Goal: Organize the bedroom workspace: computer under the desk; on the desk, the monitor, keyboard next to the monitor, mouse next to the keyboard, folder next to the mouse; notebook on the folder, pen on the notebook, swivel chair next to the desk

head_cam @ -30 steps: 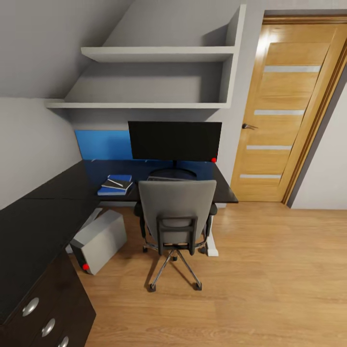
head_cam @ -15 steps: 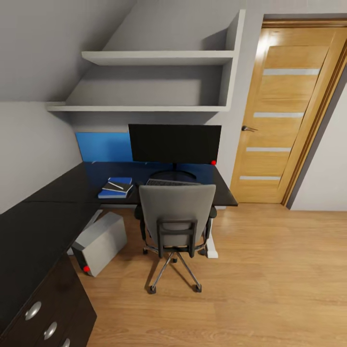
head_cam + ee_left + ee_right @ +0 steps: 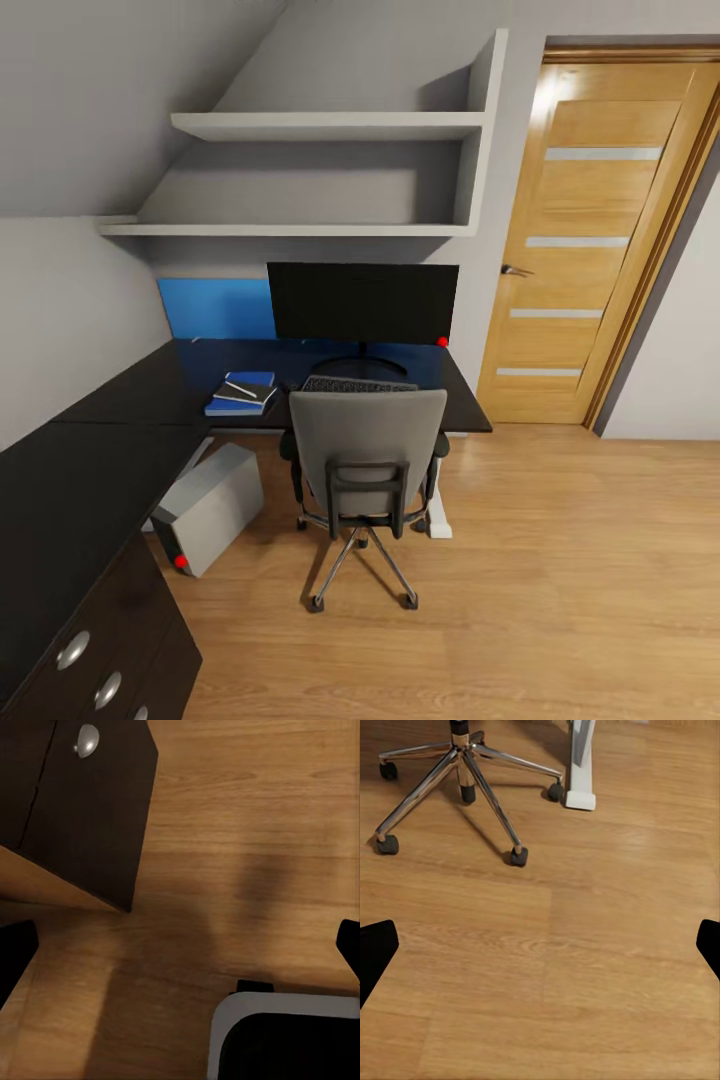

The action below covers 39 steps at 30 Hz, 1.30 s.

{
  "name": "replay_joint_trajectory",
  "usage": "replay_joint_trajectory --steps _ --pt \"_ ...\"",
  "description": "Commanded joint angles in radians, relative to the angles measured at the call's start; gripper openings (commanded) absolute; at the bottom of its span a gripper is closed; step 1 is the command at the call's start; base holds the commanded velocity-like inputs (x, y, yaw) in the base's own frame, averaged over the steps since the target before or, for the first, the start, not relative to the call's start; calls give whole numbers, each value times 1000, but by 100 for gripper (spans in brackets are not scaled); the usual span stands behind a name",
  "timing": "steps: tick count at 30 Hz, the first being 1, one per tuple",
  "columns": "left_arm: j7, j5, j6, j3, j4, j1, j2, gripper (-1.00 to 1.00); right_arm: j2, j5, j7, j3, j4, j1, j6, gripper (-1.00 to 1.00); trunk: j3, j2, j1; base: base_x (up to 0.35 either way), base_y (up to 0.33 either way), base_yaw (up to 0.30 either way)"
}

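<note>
The black monitor stands on the desk with the keyboard in front of it. To its left the blue folder lies on the desk, the grey notebook on it and the white pen on top. The mouse cannot be made out. The grey swivel chair sits tucked against the desk, back toward me. The computer stands on the floor under the desk. My left gripper and right gripper hang open over bare floor, nothing between the fingers.
Desk drawers with a round silver knob stand beside my left gripper. The chair's chrome star base and a white desk leg lie ahead of my right gripper. A wooden door is at the right, wall shelves above the desk.
The whole head view has shifted slightly downward, so the keyboard now shows over the chair's back. Nothing on the desk or floor has moved.
</note>
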Motion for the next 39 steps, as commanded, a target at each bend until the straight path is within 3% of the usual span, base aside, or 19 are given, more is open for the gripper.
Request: replay_joint_trajectory --steps 1,7,8,13,39 --pt "9 0 1 -8 -2 0 0 100 0 -7 -3 9 2 -1 -3 100 -1 0 0 0 0 0" --pt "8 1 72 -3 -3 1 -1 100 0 -7 -3 9 2 -1 -3 100 -1 0 0 0 0 0" --pt "0 -2 152 -5 -6 1 -5 100 0 -7 -3 9 2 -1 -3 100 -1 0 0 0 0 0" --pt "-3 -6 192 -6 -8 1 -4 100 0 -7 -3 9 2 -1 -3 100 -1 0 0 0 0 0" --pt "-2 -3 198 -5 -8 1 -9 100 0 -7 -3 9 2 -1 -3 100 -1 0 0 0 0 0"
